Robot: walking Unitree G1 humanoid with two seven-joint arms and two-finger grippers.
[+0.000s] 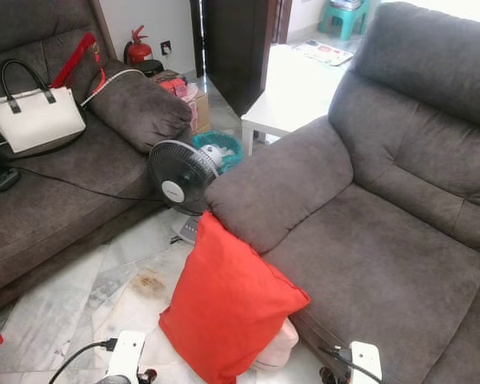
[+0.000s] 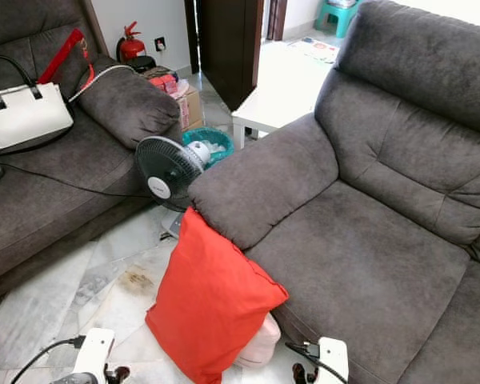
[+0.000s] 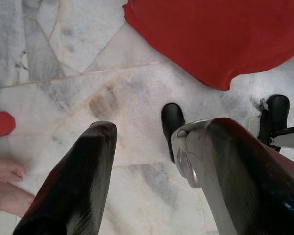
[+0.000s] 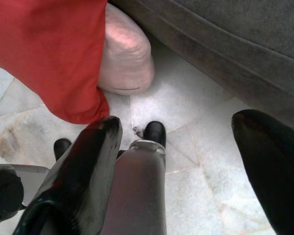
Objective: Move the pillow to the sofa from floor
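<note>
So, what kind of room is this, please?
Most likely a home living room: two grey fabric sofas, one on the right and one on the left, stand on a pale marble floor, with a black standing fan between them and a red pillow leaning on one.

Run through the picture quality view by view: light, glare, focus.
Left eye view: sharp, even daylight, with the white table blown out by glare near the doorway. Right eye view: the same, and the red pillow is crisp. Left wrist view: the marble floor is clear, while the left gripper looms soft and shiny up close. Right wrist view: the right gripper is blurred, with reflections on its fingers.
</note>
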